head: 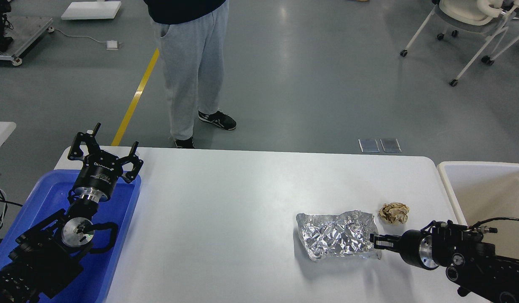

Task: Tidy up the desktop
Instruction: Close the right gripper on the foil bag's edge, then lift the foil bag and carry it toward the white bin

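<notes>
**Two hands over a white worktop**

The big white worktop (pixel 226 219) fills the middle of the view, from the blue tray (pixel 116 252) on the left to the beige bin (pixel 486 189) on the right. Its far edge has round corners.

A crinkled sheet of silver foil (pixel 337 235) lies on the right part of the worktop. Just beside it, toward the bin, sits a small ball of brown paper (pixel 394 212). They lie near each other but do not touch.

The left hand (pixel 104 149) is held up over the far end of the blue tray. Its fingers are spread apart and hold nothing.

The right hand (pixel 379 243) comes in low from the right and points at the foil. Its tip is at the foil's right edge. It looks small and dark, but its fingers are together.

A person in grey trousers (pixel 188 71) stands on the floor behind the worktop.
</notes>
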Robot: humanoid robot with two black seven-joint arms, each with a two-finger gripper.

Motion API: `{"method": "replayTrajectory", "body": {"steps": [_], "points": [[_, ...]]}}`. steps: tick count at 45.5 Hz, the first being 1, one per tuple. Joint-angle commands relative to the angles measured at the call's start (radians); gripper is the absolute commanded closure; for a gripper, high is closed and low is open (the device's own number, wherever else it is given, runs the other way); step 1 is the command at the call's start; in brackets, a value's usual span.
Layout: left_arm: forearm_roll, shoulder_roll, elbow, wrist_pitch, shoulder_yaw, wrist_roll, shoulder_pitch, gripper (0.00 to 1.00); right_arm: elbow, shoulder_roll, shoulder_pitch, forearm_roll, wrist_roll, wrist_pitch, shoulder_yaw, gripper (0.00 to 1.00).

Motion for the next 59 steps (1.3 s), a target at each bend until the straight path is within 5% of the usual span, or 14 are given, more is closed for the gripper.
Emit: {"method": "replayTrajectory", "body": {"steps": [1, 29, 59], "points": [[0.0, -0.001, 0.0, 0.0, 0.0, 0.0, 0.0, 0.0, -0.014, -0.001, 0.001, 0.0, 0.0, -0.008, -0.007, 1.0], [0.0, 0.001, 0.0, 0.0, 0.0, 0.0, 0.0, 0.0, 0.158, -0.208, 0.095, 0.092, 0.008, 0.032, -0.009, 1.0], [0.0, 0.001, 0.0, 0.0, 0.0, 0.0, 0.0, 0.0, 0.411, -0.582, 0.415, 0.206, 0.005, 0.29, -0.001, 1.0]]}}
